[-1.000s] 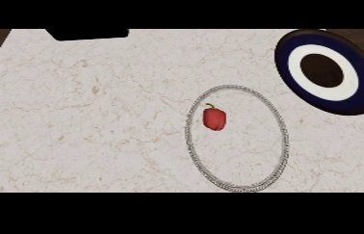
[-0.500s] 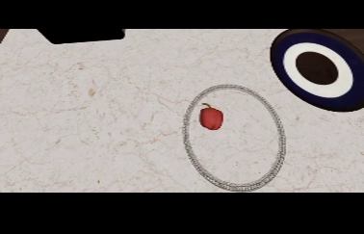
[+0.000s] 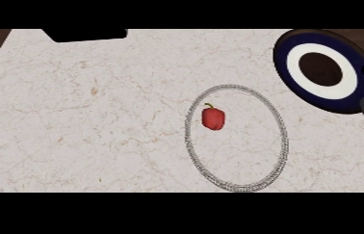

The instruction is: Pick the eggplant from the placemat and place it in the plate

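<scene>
A small red vegetable with a short green stem (image 3: 213, 118), shaped like a pepper rather than an eggplant, lies on the round placemat (image 3: 280, 132), a marble-coloured disc with a beaded grey rim. It sits in the mat's upper left part. The plate (image 3: 321, 50) stands at the far right: dark blue rim, white ring, dark brown centre, cut off by the view's right edge. Nothing lies in it. A sliver of a hand shows at the right edge of the head view.
The marble counter (image 3: 92, 122) stretches wide to the left of the placemat. A black object (image 3: 85, 34) pokes in at the top left edge. A dark strip marks the counter's corner at the far upper left.
The whole scene has barely shifted in the view. The vegetable keeps its place on the placemat.
</scene>
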### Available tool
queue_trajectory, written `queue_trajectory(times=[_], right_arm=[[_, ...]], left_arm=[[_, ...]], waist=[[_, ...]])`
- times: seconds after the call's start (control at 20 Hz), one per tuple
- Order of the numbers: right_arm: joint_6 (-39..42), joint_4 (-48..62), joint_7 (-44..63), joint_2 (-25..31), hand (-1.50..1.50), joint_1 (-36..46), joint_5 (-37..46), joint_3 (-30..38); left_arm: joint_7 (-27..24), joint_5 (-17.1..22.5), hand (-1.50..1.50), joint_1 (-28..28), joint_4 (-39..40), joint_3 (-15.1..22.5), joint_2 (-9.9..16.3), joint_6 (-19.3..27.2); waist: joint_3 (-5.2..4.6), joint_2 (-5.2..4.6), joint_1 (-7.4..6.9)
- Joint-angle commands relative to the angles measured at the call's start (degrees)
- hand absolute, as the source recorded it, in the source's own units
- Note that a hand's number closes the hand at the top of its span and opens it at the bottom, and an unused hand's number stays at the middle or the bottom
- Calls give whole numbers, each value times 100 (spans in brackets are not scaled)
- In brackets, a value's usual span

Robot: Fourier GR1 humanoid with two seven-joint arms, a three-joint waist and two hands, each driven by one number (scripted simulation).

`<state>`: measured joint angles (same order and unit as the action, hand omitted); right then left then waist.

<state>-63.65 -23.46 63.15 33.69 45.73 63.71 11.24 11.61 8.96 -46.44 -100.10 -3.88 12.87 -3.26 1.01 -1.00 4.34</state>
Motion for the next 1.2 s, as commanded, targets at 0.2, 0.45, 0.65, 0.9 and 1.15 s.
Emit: queue_trajectory(times=[0.2,0.45,0.65,0.9,1.15], right_arm=[[-1534,-453,-54,-180,-150,-56,64,266],[-2169,-854,-177,-357,-150,-183,109,547],[-2188,-1336,-271,-731,-150,-406,51,748],[-2203,-1941,-544,-1428,-150,-509,172,617],[-2213,-2499,-784,-2130,-150,-940,271,380]], left_arm=[[-223,9,0,1521,-416,530,-364,-105],[-130,32,0,1443,-543,423,-382,-101],[-198,-41,0,1400,-462,421,-541,-21],[-107,-153,0,1443,-533,420,-571,14],[-58,-168,0,1380,-581,452,-681,-6]], waist=[[-89,-17,87],[-91,43,193],[-93,117,292],[-101,130,270],[-101,157,350]])
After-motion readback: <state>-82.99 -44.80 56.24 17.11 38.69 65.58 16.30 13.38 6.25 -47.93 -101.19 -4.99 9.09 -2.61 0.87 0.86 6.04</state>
